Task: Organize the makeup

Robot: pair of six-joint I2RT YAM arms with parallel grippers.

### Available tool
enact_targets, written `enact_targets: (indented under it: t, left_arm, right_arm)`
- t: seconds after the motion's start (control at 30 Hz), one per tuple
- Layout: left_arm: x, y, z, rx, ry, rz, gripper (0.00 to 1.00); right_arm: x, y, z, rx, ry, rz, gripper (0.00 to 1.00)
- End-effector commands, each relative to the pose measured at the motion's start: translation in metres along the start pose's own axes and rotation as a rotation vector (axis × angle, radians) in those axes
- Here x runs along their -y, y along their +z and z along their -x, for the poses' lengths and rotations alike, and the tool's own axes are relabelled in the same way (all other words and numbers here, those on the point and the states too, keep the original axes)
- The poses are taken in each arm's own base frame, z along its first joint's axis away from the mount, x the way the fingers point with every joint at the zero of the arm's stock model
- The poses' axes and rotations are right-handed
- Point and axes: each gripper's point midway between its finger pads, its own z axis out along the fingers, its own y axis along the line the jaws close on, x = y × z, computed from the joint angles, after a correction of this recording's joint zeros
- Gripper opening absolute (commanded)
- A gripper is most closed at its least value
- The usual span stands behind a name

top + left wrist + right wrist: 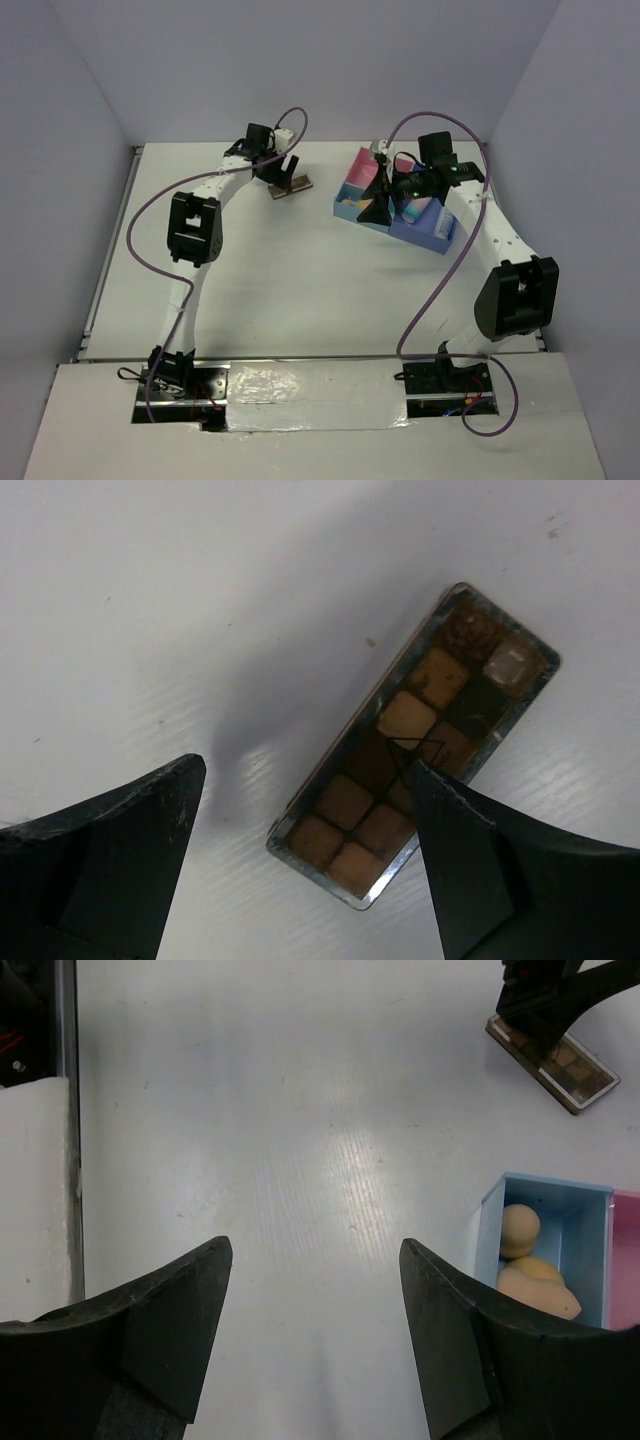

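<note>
The flat brown palette (293,186) lies on the table at the back centre. In the left wrist view the brown palette (420,745) lies flat between my fingers, its near end beside the right fingertip (450,820). My left gripper (305,790) is open just above it, also seen from the top (284,174). My right gripper (373,195) is open and empty, hovering at the left end of the pink-and-blue tray (430,236). In the right wrist view the gripper (315,1260) is over bare table, with peach sponges (530,1265) in the tray's blue compartment (492,1222).
The tray holds more items, including pink and teal ones (418,207), partly hidden by the right arm. A purple cable loops over each arm. The left table edge has a metal rail (108,250). The left gripper and palette (552,1060) show at top right of the right wrist view.
</note>
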Motion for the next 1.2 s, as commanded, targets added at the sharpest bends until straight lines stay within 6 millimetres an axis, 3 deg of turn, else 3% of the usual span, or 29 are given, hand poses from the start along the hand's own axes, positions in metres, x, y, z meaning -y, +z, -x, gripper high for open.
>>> enact_targets:
  t: [0.0, 0.3, 0.47, 0.67, 0.8, 0.9, 1.0, 1.03, 1.17]
  left_arm:
    - [0.017, 0.003, -0.018, -0.06, -0.036, -0.067, 0.96]
    - [0.042, 0.002, -0.024, -0.06, -0.032, -0.187, 0.96]
    - [0.057, 0.001, -0.046, -0.13, -0.083, -0.239, 0.96]
    - [0.056, -0.003, -0.062, -0.198, -0.075, -0.174, 0.93]
    - [0.055, -0.008, -0.062, -0.219, -0.023, -0.072, 0.89]
    - [0.056, -0.011, -0.064, -0.23, 0.018, 0.005, 0.82]
    - [0.055, -0.016, -0.065, -0.226, 0.01, 0.071, 0.65]
    - [0.054, -0.016, -0.061, -0.206, 0.004, 0.086, 0.54]
    - [0.049, -0.025, -0.056, -0.167, -0.028, 0.137, 0.37]
  right_arm:
    - [0.001, -0.008, 0.032, 0.084, -0.069, -0.011, 0.76]
    - [-0.002, -0.007, 0.024, 0.086, -0.034, -0.001, 0.76]
    - [0.0, -0.01, 0.027, 0.092, -0.039, -0.011, 0.76]
    - [-0.004, -0.009, 0.025, 0.095, -0.028, -0.002, 0.76]
    - [-0.006, -0.009, 0.023, 0.097, -0.021, 0.0, 0.76]
    - [-0.008, -0.01, 0.021, 0.094, -0.017, -0.004, 0.77]
    - [-0.01, -0.011, 0.019, 0.09, -0.015, -0.009, 0.76]
    - [-0.012, -0.012, 0.019, 0.09, -0.015, -0.011, 0.76]
    - [-0.012, -0.013, 0.018, 0.085, 0.021, -0.037, 0.76]
